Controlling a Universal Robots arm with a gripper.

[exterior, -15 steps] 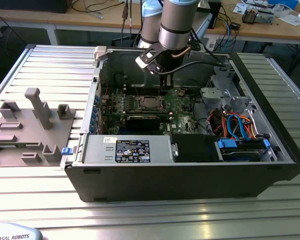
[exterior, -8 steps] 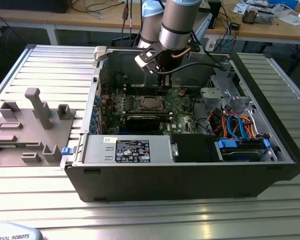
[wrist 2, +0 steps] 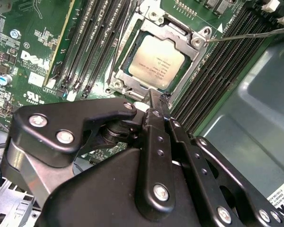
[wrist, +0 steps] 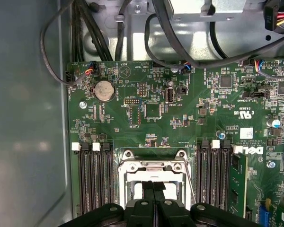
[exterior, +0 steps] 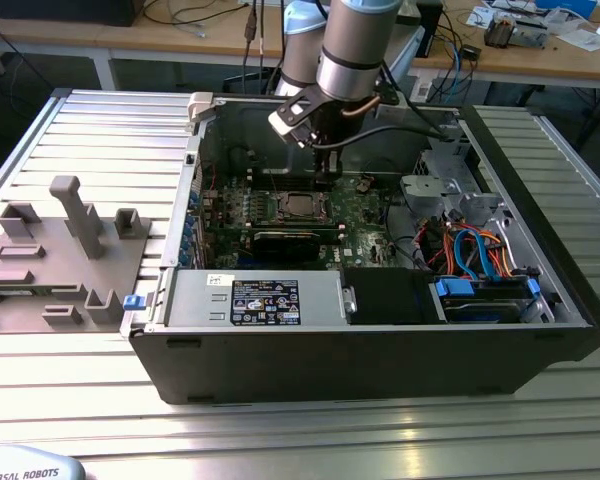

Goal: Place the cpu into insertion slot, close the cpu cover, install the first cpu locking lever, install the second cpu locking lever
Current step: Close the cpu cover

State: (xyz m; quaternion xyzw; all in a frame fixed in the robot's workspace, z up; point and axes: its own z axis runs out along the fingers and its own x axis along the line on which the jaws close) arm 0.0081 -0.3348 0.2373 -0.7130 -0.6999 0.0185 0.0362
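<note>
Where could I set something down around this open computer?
The ribbed metal table is bare on the camera's side of the black computer case and at the exterior view's right. Crowded: the grey moulded holder at that view's left, and inside the case.

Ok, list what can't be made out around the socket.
1. Second wrist view: one edge of the cpu cover, behind the tool.
2. First wrist view: much of the cpu cover, behind the tool and cut by the picture's edge.
3. Exterior view: the socket, too small to show detail.

The claw (wrist: pixel 154 189), fingers pressed together, hangs over the cpu cover (wrist: pixel 154 165).
</note>
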